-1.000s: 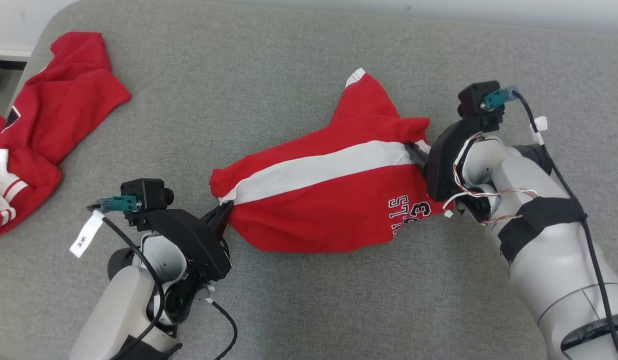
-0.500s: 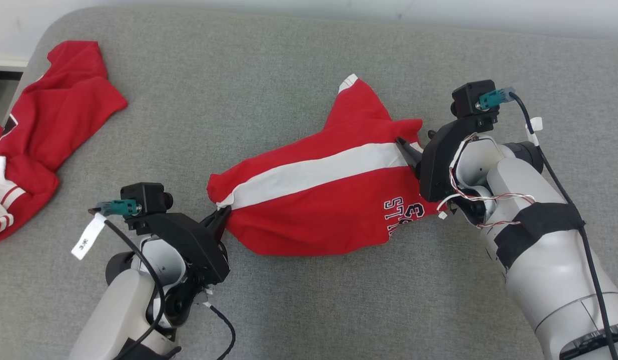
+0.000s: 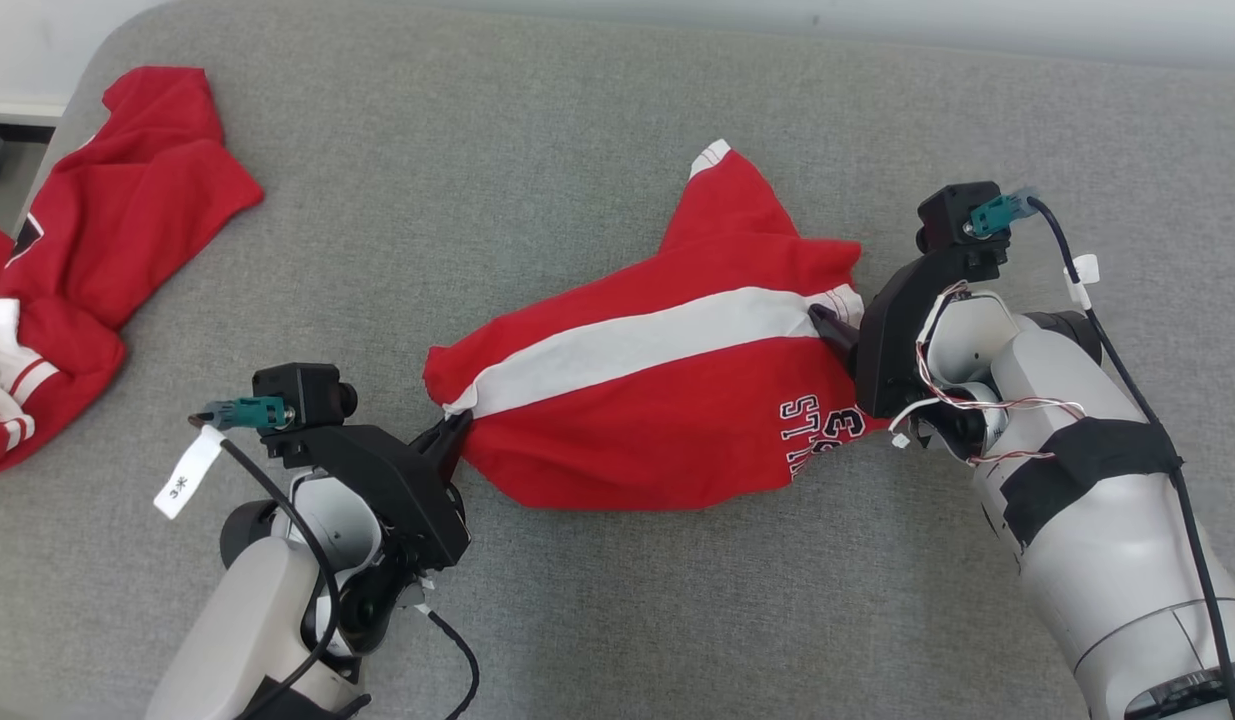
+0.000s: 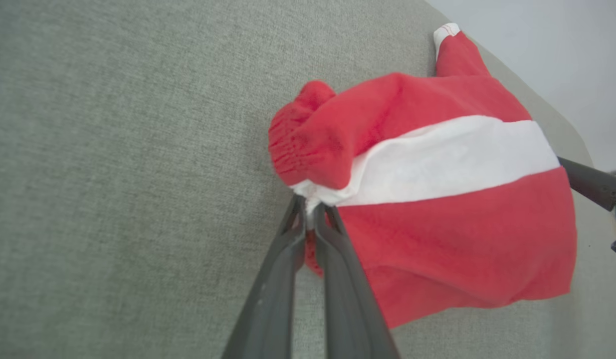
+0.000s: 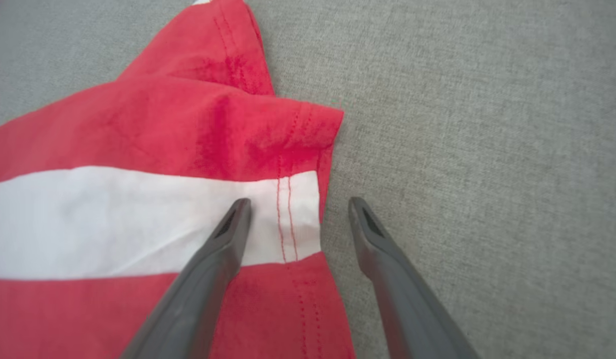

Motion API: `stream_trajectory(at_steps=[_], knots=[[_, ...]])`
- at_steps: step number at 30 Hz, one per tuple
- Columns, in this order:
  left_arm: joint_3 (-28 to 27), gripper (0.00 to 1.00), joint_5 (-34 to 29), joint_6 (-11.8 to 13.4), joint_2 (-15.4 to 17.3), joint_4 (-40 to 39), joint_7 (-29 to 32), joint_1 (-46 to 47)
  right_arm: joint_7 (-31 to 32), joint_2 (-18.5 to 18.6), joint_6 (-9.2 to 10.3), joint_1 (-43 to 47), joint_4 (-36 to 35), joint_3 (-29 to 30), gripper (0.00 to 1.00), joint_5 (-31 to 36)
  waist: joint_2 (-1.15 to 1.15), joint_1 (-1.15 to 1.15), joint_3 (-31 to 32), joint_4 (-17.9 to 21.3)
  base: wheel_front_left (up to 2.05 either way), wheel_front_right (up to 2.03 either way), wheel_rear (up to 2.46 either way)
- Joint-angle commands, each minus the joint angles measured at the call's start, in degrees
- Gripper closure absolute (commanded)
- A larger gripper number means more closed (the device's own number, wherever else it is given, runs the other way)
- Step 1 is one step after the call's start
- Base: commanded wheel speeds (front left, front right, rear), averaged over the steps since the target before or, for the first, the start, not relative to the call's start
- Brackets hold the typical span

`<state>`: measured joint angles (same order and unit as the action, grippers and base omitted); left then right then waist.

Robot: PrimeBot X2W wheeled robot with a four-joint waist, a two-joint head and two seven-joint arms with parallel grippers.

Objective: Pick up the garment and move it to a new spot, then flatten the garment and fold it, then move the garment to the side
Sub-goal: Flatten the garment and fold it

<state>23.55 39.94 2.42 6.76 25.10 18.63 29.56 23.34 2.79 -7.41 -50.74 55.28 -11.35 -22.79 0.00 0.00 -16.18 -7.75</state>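
Note:
The garment (image 3: 657,400) is a red shirt with a broad white stripe and white lettering, lying bunched on the grey surface in the middle of the head view. My left gripper (image 3: 455,428) is shut on its left end, and the left wrist view shows the fingers (image 4: 308,212) pinching the white hem of the garment (image 4: 437,164). My right gripper (image 3: 833,325) stands open at the garment's right edge. In the right wrist view, that gripper (image 5: 298,212) straddles the stitched hem: one finger (image 5: 228,234) lies over the white stripe, the other over bare grey fabric.
Another red and white garment (image 3: 97,240) lies crumpled at the far left, by the rounded corner of the grey upholstered surface (image 3: 477,150). A pale wall runs along the back edge. The right gripper's finger (image 4: 592,182) shows at the right of the left wrist view.
The head view swayed slightly and came back. My right gripper has drawn a little toward me along the garment's right edge, still open. The left gripper keeps its hold.

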Motion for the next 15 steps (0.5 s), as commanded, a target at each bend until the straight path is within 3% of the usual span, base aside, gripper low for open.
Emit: stream_trajectory(at_steps=[1, 3, 5, 6, 11, 15], knots=[[0.1, 1.0, -0.1, -0.3, 0.1, -0.1, -0.1, 0.3, 0.2, 0.2, -0.16, 0.0, 0.1, 0.0, 0.0, -0.1, 0.0, 0.0, -0.2, -0.3, 0.0, 0.0, 0.0], [0.2, 1.0, 0.0, -0.3, 0.1, -0.1, -0.2, 0.4, 0.3, 0.2, -0.16, -0.1, 0.5, -0.3, 0.0, -0.3, 0.0, 0.0, -0.3, -0.5, 0.0, 0.0, 0.0], [0.3, 1.0, 0.1, -0.2, 0.1, 0.0, -0.3, 0.5, 0.4, 0.2, -0.16, -0.4, 0.8, -0.4, 0.22, -0.4, 0.0, 0.0, -0.5, -0.5, 0.0, 0.0, 0.0], [0.3, 1.0, 0.1, -0.2, 0.1, 0.0, -0.4, 0.6, 0.4, 0.2, -0.16, -0.5, 1.0, -0.6, 0.5, -0.4, 0.0, 0.0, -0.6, -0.6, 0.0, 0.0, 0.0], [0.3, 1.0, 0.3, -0.1, 0.3, 0.1, -0.5, 0.9, -0.8, 0.3, -0.16, -1.0, 0.4, -1.1, 0.52, 0.4, 0.0, 0.0, -0.8, -0.4, 0.0, 0.0, 0.0], [0.1, 1.0, 0.6, 0.0, 0.5, 0.4, -0.5, 0.8, -0.7, 0.3, -0.16, -0.6, -0.5, -1.5, 0.76, 0.3, 0.0, 0.0, -0.6, 0.0, 0.0, 0.0, 0.0]])
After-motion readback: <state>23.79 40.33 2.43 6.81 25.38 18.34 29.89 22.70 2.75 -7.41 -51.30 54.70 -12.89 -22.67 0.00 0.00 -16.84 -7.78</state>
